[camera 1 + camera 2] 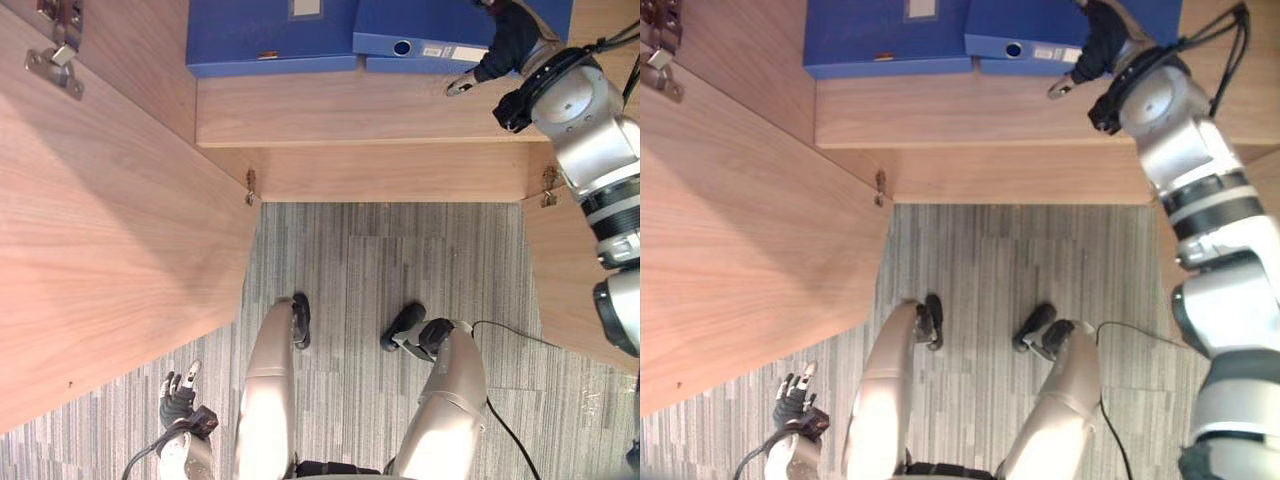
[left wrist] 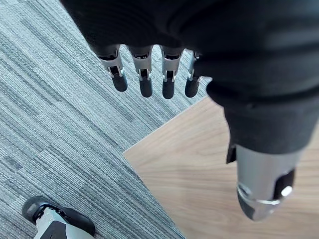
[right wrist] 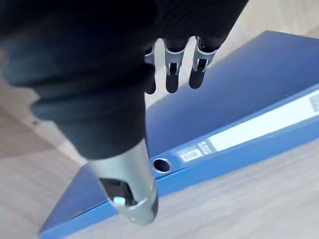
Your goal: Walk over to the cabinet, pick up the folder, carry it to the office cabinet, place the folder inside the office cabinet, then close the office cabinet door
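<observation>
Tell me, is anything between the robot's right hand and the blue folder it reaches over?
Nothing. The right wrist view shows the right hand with straight fingers directly over the blue folder; whether they touch is unclear.

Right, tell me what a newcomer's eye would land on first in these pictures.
Blue folders lie flat on the wooden shelf at the top, and the right robot hand reaches over the rightmost folder with straight fingers. A large wooden door stands open on the left, and the left robot hand hangs open low beside it, over grey carpet.
</observation>
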Motion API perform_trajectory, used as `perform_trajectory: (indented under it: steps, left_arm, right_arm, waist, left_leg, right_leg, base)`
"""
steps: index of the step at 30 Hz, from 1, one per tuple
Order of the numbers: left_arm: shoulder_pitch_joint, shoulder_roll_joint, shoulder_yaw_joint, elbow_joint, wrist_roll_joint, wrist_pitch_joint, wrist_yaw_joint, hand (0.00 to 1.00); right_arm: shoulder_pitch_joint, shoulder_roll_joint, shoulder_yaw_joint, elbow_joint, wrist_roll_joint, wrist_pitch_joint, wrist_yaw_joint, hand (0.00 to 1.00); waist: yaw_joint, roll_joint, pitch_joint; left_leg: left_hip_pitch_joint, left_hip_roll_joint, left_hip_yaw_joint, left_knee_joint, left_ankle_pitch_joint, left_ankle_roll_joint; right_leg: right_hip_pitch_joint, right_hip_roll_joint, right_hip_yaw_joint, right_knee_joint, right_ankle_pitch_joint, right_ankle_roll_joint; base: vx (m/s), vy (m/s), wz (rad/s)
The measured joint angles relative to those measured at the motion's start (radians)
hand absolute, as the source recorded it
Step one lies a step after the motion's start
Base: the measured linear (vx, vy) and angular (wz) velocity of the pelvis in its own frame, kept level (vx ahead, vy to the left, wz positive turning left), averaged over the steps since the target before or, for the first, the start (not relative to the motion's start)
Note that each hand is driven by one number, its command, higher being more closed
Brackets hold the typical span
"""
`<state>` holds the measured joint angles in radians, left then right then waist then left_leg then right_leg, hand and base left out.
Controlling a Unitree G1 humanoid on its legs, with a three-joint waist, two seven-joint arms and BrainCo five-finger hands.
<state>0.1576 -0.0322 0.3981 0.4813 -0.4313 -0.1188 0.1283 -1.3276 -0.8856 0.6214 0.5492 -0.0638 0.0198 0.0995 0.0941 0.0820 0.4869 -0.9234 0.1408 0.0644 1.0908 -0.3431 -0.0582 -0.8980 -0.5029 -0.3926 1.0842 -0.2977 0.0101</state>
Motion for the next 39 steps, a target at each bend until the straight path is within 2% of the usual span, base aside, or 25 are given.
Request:
perform_trajectory:
  steps: [2,6,9,14,18,21,23,28,36,39]
  left_arm:
    - [0.016,0.000,0.002,-0.023,0.004,0.000,-0.012,0.00]
    - [0.016,0.000,0.004,-0.023,0.007,0.000,-0.026,0.00]
    - [0.016,0.000,0.010,-0.027,0.008,0.000,-0.028,0.00]
    - [0.017,-0.001,0.031,-0.049,0.008,0.001,-0.027,0.00]
    - [0.017,-0.001,0.031,-0.040,0.008,0.002,-0.027,0.00]
    - [0.017,-0.001,0.032,-0.037,0.008,0.002,-0.027,0.00]
    - [0.016,-0.003,0.035,-0.009,0.009,0.001,-0.028,0.00]
    - [0.021,-0.008,0.063,0.003,0.043,0.002,-0.027,0.00]
    - [0.019,-0.008,0.063,-0.013,0.045,0.002,-0.026,0.00]
    - [0.017,-0.002,0.063,-0.023,0.044,0.002,-0.023,0.00]
  right_arm:
    - [0.007,-0.027,0.039,-0.043,0.000,-0.022,0.067,0.00]
    - [0.039,-0.061,0.084,-0.064,-0.015,-0.026,0.165,0.00]
    - [0.074,-0.072,0.089,-0.091,-0.037,-0.026,0.213,0.00]
    - [0.112,-0.087,0.089,-0.136,-0.037,-0.024,0.245,0.00]
    - [0.124,-0.110,0.083,-0.229,-0.028,-0.023,0.238,0.00]
    - [0.126,-0.119,0.062,-0.284,0.005,-0.026,0.192,0.00]
    - [0.164,-0.120,0.004,-0.326,0.005,-0.030,0.173,0.00]
    - [0.192,-0.123,-0.053,-0.333,0.005,-0.033,0.169,0.00]
    - [0.225,-0.124,-0.128,-0.203,0.002,-0.042,0.132,0.00]
    - [0.236,-0.124,-0.130,-0.118,-0.039,-0.039,0.126,0.00]
  waist:
    - [0.003,-0.008,-0.001]
    - [0.011,-0.022,0.001]
    - [0.016,-0.022,0.001]
    - [0.025,-0.023,0.002]
    - [0.025,-0.023,0.002]
    - [0.025,-0.024,0.002]
    - [0.030,-0.025,0.002]
    - [0.041,-0.042,-0.006]
    - [0.042,-0.043,-0.007]
    - [0.037,-0.042,-0.007]
  left_leg:
    - [0.002,0.003,0.000,-0.003,0.001,-0.001]
    - [0.002,0.003,0.000,-0.004,0.001,-0.001]
    - [0.002,0.003,0.000,-0.005,0.001,-0.001]
    - [0.003,0.003,0.000,-0.005,0.001,-0.001]
    - [0.004,0.006,0.000,-0.006,0.001,-0.001]
    - [0.012,0.008,0.002,-0.010,0.000,-0.001]
    - [0.036,0.011,0.007,-0.032,0.002,0.000]
    - [0.056,0.014,0.025,-0.058,0.004,0.004]
    - [0.058,0.004,0.033,-0.050,0.007,0.009]
    - [0.051,0.004,0.029,-0.031,0.005,0.011]
  right_leg:
    - [0.002,0.004,0.000,-0.004,0.002,-0.004]
    - [0.003,0.004,-0.002,-0.005,0.003,-0.005]
    - [0.007,0.004,-0.005,-0.008,0.003,-0.005]
    - [0.007,0.004,-0.005,-0.009,0.003,-0.005]
    - [0.008,0.009,-0.006,-0.013,0.007,-0.010]
    - [0.016,0.013,-0.006,-0.020,0.011,-0.013]
    - [0.042,0.022,-0.012,-0.052,0.025,-0.013]
    - [0.061,0.029,-0.014,-0.092,0.046,-0.011]
    - [0.063,0.009,-0.013,-0.076,0.044,-0.002]
    - [0.058,0.001,-0.012,-0.054,0.029,0.007]
  base:
    - [0.00,0.000,0.00]
    - [0.00,0.000,0.00]
    - [0.00,0.000,0.00]
    - [0.00,0.000,0.00]
    - [0.00,0.012,-0.02]
    - [-0.01,0.028,-0.05]
    - [-0.01,0.064,-0.07]
    - [0.01,0.079,-0.05]
    - [0.00,0.048,0.04]
    - [-0.04,0.006,0.04]
